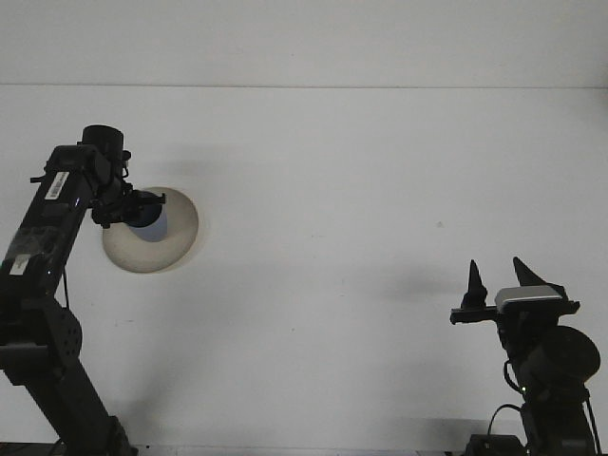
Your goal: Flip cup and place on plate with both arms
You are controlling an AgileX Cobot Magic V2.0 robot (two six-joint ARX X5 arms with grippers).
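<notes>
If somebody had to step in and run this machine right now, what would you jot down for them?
Left gripper: over the plate at the table's left side, at the bluish cup; fingers hidden, so grip unclear.
Right gripper: open, empty, parked at lower right, far from the plate.
Done: cup is at the plate. Whether it is flipped, or resting on the plate, cannot be told from this view.
Left: confirm cup is upright and seated, release, pull left arm away.
</notes>
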